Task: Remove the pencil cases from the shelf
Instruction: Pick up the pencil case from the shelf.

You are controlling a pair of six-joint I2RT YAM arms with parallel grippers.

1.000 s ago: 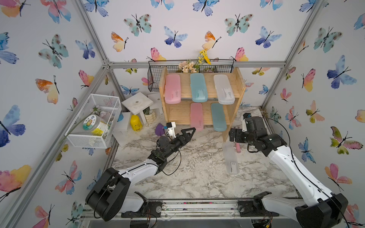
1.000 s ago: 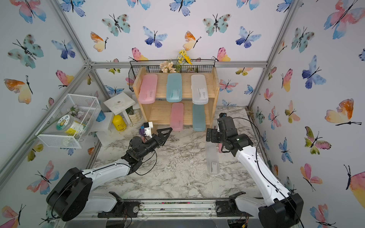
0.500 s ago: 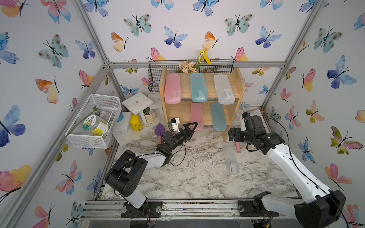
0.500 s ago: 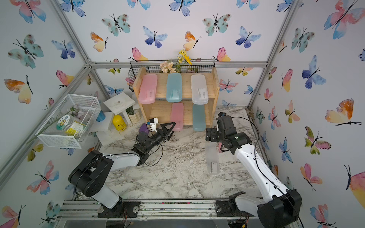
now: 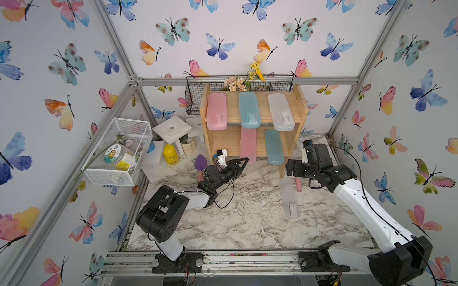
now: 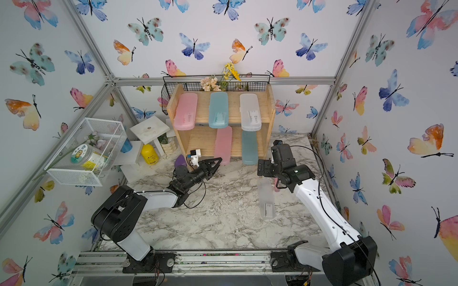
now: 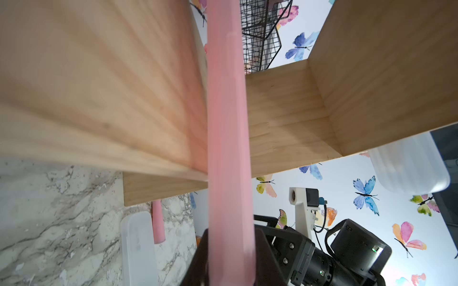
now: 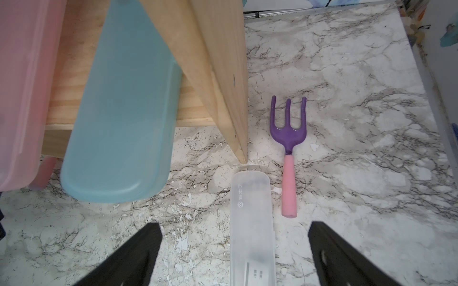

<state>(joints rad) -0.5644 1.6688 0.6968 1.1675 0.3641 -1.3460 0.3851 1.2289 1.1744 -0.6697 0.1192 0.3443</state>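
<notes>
Although printing shows in several places, none of it reads clearly: the frosted white case point(image 8: 251, 222) lying flat on the marble table point(image 8: 347, 74) bears a small round mark and a few characters near its rounded end, with a white label point(image 8: 256, 273) of fine print farther along, and in both top views the upper pink case point(image 5: 216, 111) and the upper white case point(image 5: 281, 111) each show a small label too tiny to read. The jar point(image 5: 119, 158) in the white wire basket point(image 5: 106, 177) has a cartoon flower face on its lid. The shelf point(image 5: 263, 109) stands at the back of the table; its upper tier holds those two cases with the upper teal case point(image 5: 249, 109) between them, and its lower tier holds the lower pink case point(image 5: 247, 144) and the lower teal case point(image 5: 273, 146) side by side, jutting out over the front edge. The left gripper point(image 5: 244, 161) sits at the near end of the lower pink case, jaws closed tight on it; the left wrist view shows that case edge-on, reaching out from the lower tier. The right gripper point(image 8: 235, 247) hangs with its fingers point(image 8: 138, 247) spread wide, one to each side of the frosted white case, apart from it and holding nothing. A purple garden fork point(image 8: 288, 128) with a pink handle lies just beside that case.
</notes>
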